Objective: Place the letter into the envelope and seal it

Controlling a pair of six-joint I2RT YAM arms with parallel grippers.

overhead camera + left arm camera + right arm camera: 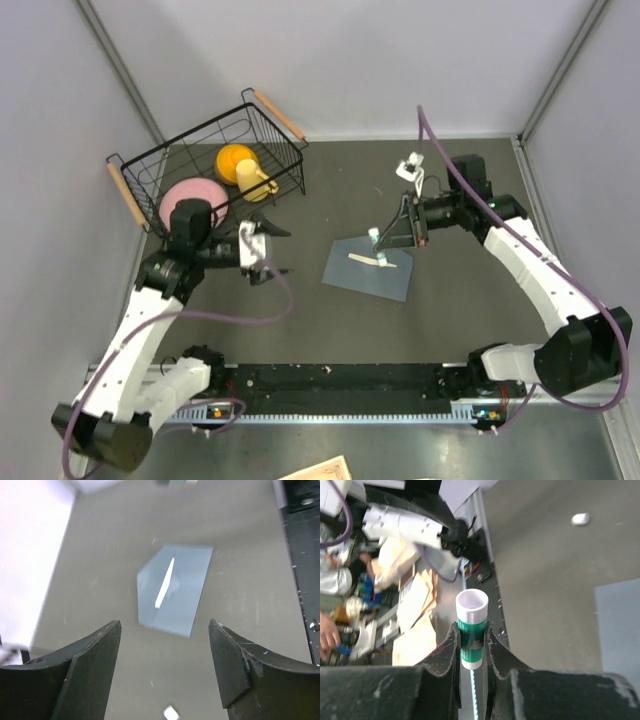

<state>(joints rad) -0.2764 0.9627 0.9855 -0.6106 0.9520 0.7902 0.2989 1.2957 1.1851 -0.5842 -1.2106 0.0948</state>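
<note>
Table, dark grey, walled on three sides. Toward the far left corner, wire basket with wooden handles, holding pink plate and yellow cup. Near the middle of the table, lying flat and slightly askew, blue-grey envelope. Across its upper face, only a narrow pale sliver of letter on show, the rest hidden; impossible to tell how far tucked in. Left of the envelope and well apart from it, left gripper, jaws spread wide, nothing between them, pointed toward the envelope from above the table. Over the envelope's far edge, right gripper, fingers pinched on white-and-green glue stick, white end sticking out past the fingertips; contact with the paper not clear. Left of the envelope, small white piece lying alone on the table.
</note>
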